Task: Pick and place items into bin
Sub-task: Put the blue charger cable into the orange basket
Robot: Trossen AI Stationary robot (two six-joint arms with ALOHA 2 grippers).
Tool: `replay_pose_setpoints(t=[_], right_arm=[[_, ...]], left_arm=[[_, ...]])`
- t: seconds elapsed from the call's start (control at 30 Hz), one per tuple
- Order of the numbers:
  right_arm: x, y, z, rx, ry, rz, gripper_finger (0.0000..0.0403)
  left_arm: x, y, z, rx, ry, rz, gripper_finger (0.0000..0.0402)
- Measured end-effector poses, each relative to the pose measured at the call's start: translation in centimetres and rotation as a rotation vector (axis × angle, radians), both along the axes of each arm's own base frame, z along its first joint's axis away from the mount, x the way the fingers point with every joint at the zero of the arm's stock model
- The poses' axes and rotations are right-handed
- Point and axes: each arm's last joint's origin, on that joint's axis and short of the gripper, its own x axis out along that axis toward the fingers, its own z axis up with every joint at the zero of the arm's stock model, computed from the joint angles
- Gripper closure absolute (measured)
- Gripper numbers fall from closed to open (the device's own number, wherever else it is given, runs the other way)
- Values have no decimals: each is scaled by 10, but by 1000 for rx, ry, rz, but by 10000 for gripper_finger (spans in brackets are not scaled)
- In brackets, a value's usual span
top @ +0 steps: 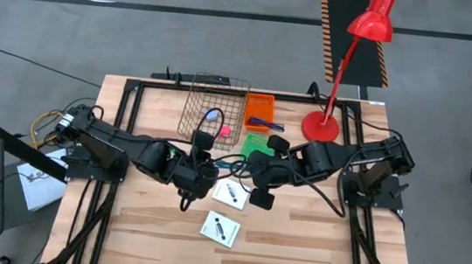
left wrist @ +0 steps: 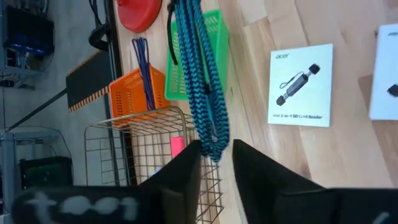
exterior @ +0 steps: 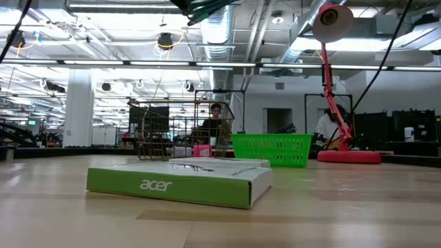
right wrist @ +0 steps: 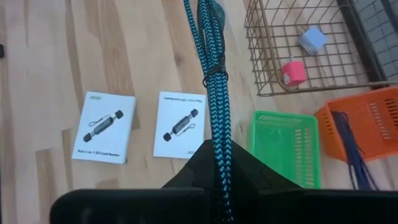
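Note:
A bundle of teal braided cable (right wrist: 212, 93), bound by a dark tie (right wrist: 214, 78), hangs in the air over the table's middle between my two grippers. My right gripper (right wrist: 221, 168) is shut on one end. My left gripper (left wrist: 216, 163) stands open with the bundle's looped end (left wrist: 211, 140) in the gap between its fingers. Two flat white packets (right wrist: 106, 127) (right wrist: 180, 124) lie flat on the wood below. A pink cube (right wrist: 293, 73) and a lilac cube (right wrist: 312, 40) rest on the floor of the wire basket (top: 214, 108). My left gripper has its fingers (left wrist: 183, 171) on either side of the bundle's looped end; I cannot tell whether they touch it. My right gripper pinches the bundle's other end (right wrist: 219, 146) between its two fingers, slanting down from the table's right. The strands run on from the fingers, lifted clear of the table.
A green basket (right wrist: 286, 146) and an orange basket (right wrist: 360, 127) holding thin blue cord stand beside the wire basket at the table's far side. A red desk lamp (top: 323, 126) stands at the far right. In the low view a green and white box (exterior: 179, 182) lies near the camera.

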Motion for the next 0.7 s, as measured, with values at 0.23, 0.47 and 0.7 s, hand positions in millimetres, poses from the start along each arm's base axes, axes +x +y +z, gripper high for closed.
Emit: replay_pose_setpoints(t=[0.23,0.47,0.7], right_arm=[[-9,-7,-4,-103,80,-60,392],[-22,-39,-7,-237,229,-247,392],[-19,-100,-9,-233,283,-393,392]], left_arm=[[-17,-3,24,32,23,29,249],[-37,2,56,-21,-4,131,236],[-43,5,74,-49,-85,181,239]])
